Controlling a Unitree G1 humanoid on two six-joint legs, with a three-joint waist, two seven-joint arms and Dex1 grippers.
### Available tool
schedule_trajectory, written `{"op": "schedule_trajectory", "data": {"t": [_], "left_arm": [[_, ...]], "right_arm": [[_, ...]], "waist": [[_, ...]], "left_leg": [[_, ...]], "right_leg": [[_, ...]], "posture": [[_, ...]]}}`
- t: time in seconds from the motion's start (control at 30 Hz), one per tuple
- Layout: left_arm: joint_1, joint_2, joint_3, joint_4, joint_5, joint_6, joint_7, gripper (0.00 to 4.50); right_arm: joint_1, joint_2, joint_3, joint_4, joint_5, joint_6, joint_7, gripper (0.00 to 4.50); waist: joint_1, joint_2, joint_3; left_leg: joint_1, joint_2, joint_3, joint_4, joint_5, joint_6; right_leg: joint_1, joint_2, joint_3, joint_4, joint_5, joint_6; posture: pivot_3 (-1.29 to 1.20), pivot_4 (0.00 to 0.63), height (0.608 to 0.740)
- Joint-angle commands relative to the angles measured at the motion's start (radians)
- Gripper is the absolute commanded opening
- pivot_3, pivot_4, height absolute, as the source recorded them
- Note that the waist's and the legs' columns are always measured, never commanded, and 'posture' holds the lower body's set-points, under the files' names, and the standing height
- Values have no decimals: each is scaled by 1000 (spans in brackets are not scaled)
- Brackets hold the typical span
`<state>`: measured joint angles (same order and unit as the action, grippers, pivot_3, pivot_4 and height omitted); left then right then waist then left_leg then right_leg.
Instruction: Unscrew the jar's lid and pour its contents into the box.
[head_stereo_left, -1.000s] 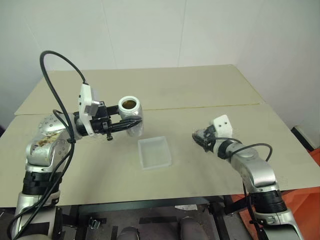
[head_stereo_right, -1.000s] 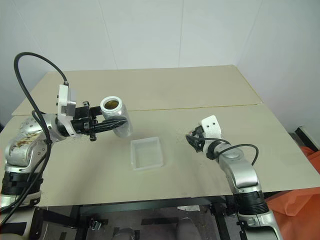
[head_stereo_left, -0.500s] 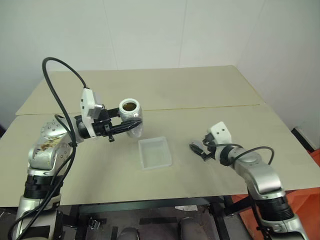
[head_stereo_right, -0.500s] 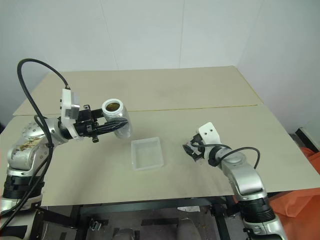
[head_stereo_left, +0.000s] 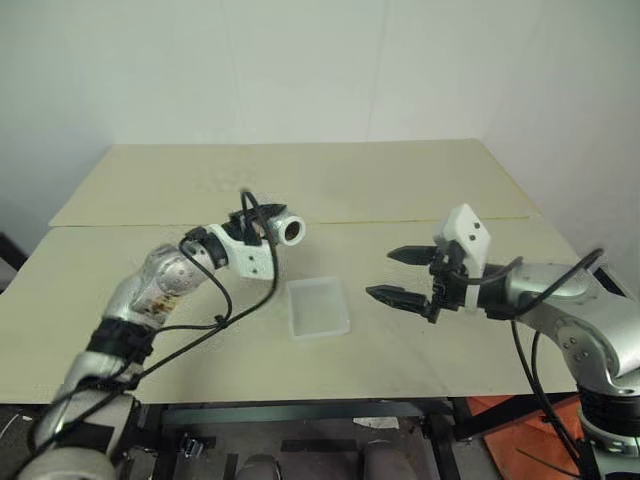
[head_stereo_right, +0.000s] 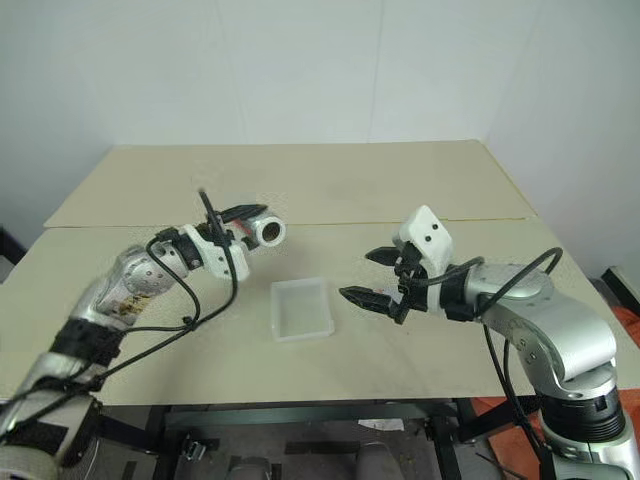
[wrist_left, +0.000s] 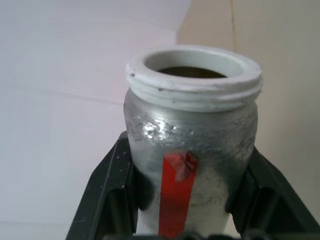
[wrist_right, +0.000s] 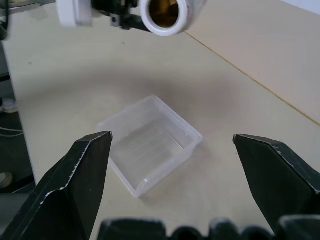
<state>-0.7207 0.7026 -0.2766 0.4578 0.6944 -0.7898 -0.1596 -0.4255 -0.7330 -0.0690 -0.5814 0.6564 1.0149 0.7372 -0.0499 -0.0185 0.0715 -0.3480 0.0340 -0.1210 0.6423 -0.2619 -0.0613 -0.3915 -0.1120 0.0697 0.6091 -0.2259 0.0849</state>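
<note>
The left gripper clamped the jar, which lay tipped on its side in the air, its lidless mouth facing the right gripper. That gripper hung wide apart and empty. Between them, the box sat on the table.

The jar is cut off at the left wrist view's lower edge, its base unseen; dark contents inside its mouth are unclear.
</note>
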Motion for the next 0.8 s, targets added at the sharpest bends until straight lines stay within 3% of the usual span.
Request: {"op": "schedule_trajectory", "data": {"t": [0.03,0.17,0.33,0.63,0.8], "left_arm": [[-110,59,-136,57,366,-93,422,1922],[-227,82,-329,108,663,-41,751,1922],[-298,36,-448,169,786,56,855,1922],[-308,-20,-480,197,751,129,842,1922],[-282,-14,-429,237,608,79,759,1922]], "right_arm": [[-39,-12,-18,-26,34,-1,-3,4487],[-64,-16,-13,-19,52,-13,5,4487],[-90,-6,-4,-12,57,-20,-2,4487],[-89,1,-15,-45,89,-17,-34,4487],[-78,1,-15,-58,97,-16,-47,4487]], "waist": [[11,0,0],[30,0,0],[39,0,0],[36,0,0],[36,0,0]], "left_leg": [[0,0,0,0,0,0],[-1,-1,1,1,0,0],[-3,-1,1,1,0,0],[-4,-1,1,1,1,-2],[-4,-1,1,1,1,-2]], "right_leg": [[0,0,0,0,0,0],[0,0,0,0,1,2],[0,-1,0,2,1,2],[-1,-1,0,2,2,3],[-1,-1,0,2,2,3]], "posture": [[0,0,740],[0,0,740],[0,0,740],[0,0,740],[0,0,740]]}}
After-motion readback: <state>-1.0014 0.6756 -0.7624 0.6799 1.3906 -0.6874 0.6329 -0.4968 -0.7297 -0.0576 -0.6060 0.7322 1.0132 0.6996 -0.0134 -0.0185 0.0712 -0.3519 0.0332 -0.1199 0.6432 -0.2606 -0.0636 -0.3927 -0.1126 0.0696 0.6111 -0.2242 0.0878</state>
